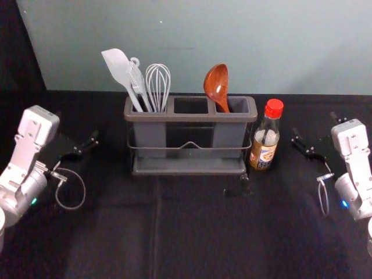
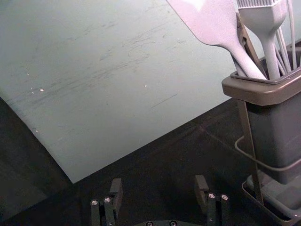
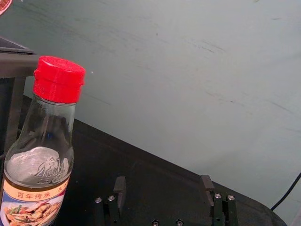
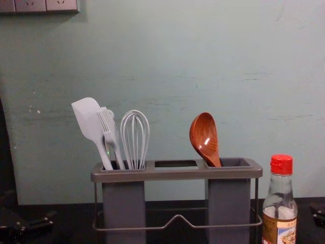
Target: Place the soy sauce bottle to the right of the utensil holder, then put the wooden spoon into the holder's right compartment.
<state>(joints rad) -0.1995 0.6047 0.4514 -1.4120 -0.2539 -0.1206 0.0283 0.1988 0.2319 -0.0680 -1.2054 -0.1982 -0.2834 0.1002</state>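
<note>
The left pincer and right pincer gape empty at the head view's mid-left and mid-right, presumably since the bottle stands right of the holder, whose right compartment props the spoon.

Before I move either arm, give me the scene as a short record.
soy sauce bottle: upright, right of the utensil holder
wooden spoon: bowl up, in the right compartment
left compartment: spatula, brush, whisk
left hand: open, left of the holder
right hand: open, right of the bottle
task status: both placements look done
</note>
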